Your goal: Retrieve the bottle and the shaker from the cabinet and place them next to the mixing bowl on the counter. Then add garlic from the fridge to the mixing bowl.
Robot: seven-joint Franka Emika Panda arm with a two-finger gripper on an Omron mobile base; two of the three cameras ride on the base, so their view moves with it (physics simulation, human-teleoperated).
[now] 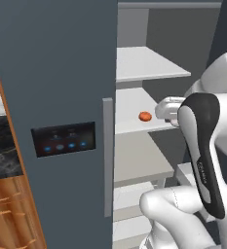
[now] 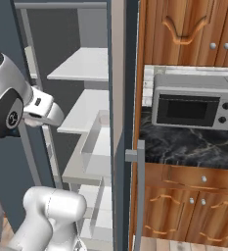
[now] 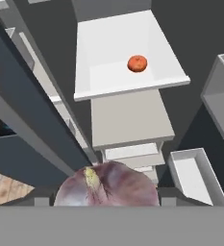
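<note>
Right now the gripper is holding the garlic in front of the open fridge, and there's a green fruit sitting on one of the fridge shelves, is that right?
Not quite. The fruit on the fridge shelf is orange-red, not green, as the hand view and the left base view both show. The rest stands: the gripper holds the garlic in front of the open fridge.

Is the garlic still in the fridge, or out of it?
Out: the garlic sits at the tool, before the open fridge's shelf.
</note>
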